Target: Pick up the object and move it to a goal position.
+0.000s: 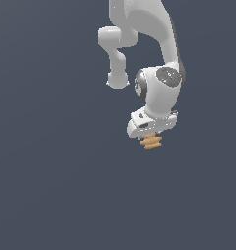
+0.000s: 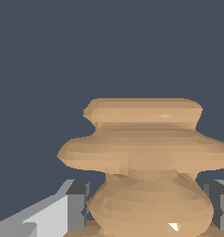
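The object (image 1: 151,141) is a small tan-orange ribbed piece that pokes out below the white hand of the arm in the exterior view. In the wrist view the object (image 2: 144,162) fills the middle, its wavy ridges stacked one over another. My gripper (image 2: 148,206) is shut on the object, with a grey finger pad (image 2: 77,206) pressed against one side and the other pad (image 2: 221,203) against the opposite side. In the exterior view the gripper (image 1: 150,138) has its fingertips hidden by the hand and the object.
A plain dark blue-grey surface (image 1: 51,185) lies all around. The white arm (image 1: 159,58) comes down from the top of the exterior view.
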`<state>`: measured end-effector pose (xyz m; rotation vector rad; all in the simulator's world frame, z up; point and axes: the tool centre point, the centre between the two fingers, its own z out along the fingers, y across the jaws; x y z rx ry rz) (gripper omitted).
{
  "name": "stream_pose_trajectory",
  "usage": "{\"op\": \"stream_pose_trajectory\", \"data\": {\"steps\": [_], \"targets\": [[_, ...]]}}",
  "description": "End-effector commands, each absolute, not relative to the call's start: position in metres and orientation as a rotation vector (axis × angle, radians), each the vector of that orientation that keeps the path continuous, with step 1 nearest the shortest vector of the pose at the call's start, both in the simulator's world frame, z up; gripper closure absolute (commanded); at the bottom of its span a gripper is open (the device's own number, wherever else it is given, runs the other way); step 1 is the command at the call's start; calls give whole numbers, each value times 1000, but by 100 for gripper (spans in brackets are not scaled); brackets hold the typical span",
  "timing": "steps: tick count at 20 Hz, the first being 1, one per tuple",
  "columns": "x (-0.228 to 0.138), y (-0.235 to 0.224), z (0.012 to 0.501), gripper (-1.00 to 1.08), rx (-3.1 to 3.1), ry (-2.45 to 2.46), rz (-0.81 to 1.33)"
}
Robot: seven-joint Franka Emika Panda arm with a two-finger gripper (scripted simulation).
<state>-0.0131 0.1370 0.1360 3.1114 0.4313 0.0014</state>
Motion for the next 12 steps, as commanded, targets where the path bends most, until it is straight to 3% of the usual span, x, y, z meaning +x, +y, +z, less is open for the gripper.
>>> {"op": "stream_pose_trajectory", "data": {"steps": [1, 12], "targets": [[-6, 161, 150, 108, 3111, 429, 0], [14, 215, 182, 108, 3112, 429, 0]]}}
